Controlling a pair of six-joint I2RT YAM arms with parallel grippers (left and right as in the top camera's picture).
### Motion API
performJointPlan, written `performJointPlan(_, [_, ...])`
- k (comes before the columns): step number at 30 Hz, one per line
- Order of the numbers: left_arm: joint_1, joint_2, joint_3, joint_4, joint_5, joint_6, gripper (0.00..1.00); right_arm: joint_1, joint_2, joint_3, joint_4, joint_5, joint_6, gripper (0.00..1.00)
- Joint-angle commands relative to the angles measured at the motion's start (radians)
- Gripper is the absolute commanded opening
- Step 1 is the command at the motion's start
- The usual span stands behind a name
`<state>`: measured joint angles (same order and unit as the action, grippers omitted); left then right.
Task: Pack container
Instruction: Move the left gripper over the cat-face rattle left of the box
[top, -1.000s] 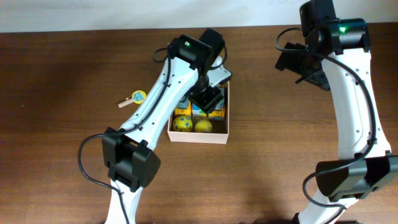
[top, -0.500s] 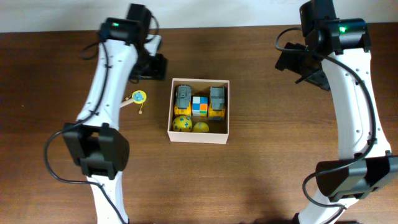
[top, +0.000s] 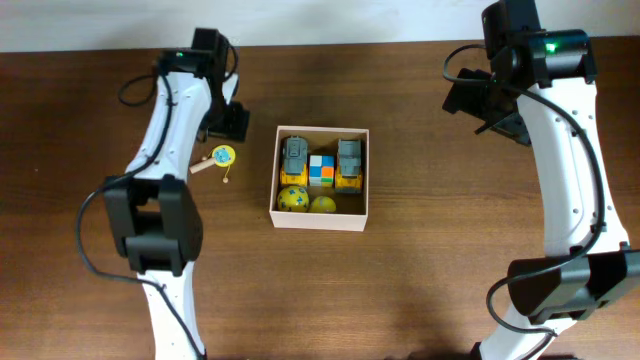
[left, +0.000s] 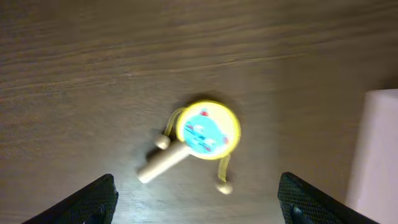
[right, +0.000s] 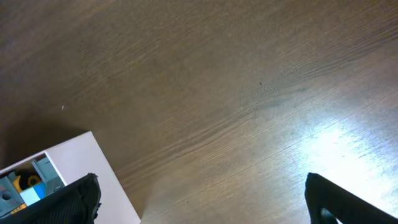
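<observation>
The container (top: 320, 221), a white-walled box with a tan inside, sits mid-table and holds two yellow-and-grey toy trucks (top: 295, 156), a coloured cube (top: 320, 169) and two yellow balls (top: 292, 199). A small rattle drum (top: 222, 156) with a yellow rim, blue face and wooden handle lies on the table left of the box. My left gripper (top: 227, 122) hovers just behind it. In the left wrist view the rattle drum (left: 208, 129) lies ahead of the open, empty left gripper (left: 199, 208). My right gripper (top: 488, 105) is open and empty at the back right, and the right gripper (right: 205, 205) hangs over bare wood.
The brown wooden table (top: 450, 260) runs to a pale wall at the back. The container's white wall (left: 379, 155) shows at the right edge of the left wrist view, and a corner of the container (right: 74, 162) at the lower left of the right wrist view.
My left arm has swung from above the container to the left, over the rattle drum, and its jaws have spread wider. A truck it was over now lies in the box. The right arm has not moved.
</observation>
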<state>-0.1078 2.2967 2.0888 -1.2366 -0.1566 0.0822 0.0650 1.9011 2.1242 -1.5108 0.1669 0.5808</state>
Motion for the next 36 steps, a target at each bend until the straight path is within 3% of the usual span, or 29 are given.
performJointPlan(1, [0.021, 0.051, -0.018, 0.026, -0.110, 0.093, 0.85, -0.006, -0.008, 0.006, 0.000, 0.002, 0.011, 0.99])
performJointPlan(7, [0.060, 0.077, -0.026, 0.040, -0.059, 0.152, 0.85, -0.006, -0.008, 0.006, 0.000, 0.002, 0.011, 0.99])
performJointPlan(15, [0.119, 0.078, -0.032, -0.032, 0.188, 0.390, 0.84, -0.006, -0.008, 0.006, 0.000, 0.002, 0.011, 0.99])
performJointPlan(20, [0.140, 0.078, -0.077, -0.030, 0.240, 0.470, 0.84, -0.006, -0.008, 0.006, 0.000, 0.002, 0.011, 0.99])
performJointPlan(28, [0.145, 0.078, -0.202, 0.079, 0.239, 0.498, 0.83, -0.006, -0.008, 0.006, 0.000, 0.002, 0.011, 0.99])
performJointPlan(34, [0.143, 0.078, -0.237, 0.131, 0.240, 0.459, 0.71, -0.006, -0.008, 0.006, 0.000, 0.002, 0.011, 0.99])
performJointPlan(36, [0.143, 0.078, -0.237, 0.130, 0.240, 0.404, 0.62, -0.006, -0.008, 0.006, 0.000, 0.002, 0.011, 0.99])
